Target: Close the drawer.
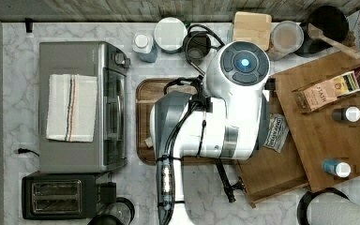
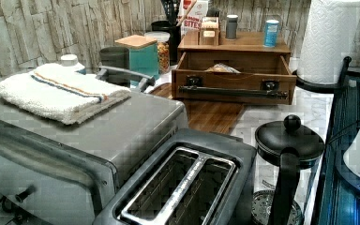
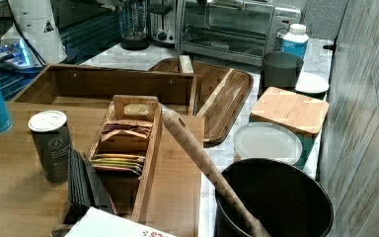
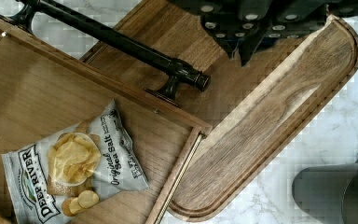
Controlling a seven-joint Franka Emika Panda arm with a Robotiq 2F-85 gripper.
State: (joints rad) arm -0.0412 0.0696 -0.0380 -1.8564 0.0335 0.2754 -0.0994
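The drawer (image 4: 37,93) stands pulled out of its bamboo cabinet, its front (image 2: 234,79) carrying a black bar handle (image 4: 121,39). A Deep River chip bag (image 4: 74,172) lies on its floor. In the top view my arm (image 1: 215,117) covers part of the drawer (image 1: 272,173), whose handle (image 1: 227,180) pokes out below it. My gripper (image 4: 240,52) is shut with nothing in it. It hovers over the walnut tray (image 4: 270,130), just past the handle's end and apart from it. The right view looks into the drawer (image 3: 103,84) from behind.
The flat top panel (image 1: 323,126) holds a tea box and two bottles. A toaster oven (image 1: 82,105) with a towel, a toaster (image 1: 58,194) and a French press (image 2: 288,140) stand beyond the tray. A grey cup (image 4: 335,191) and a paper towel roll (image 2: 328,37) are close by.
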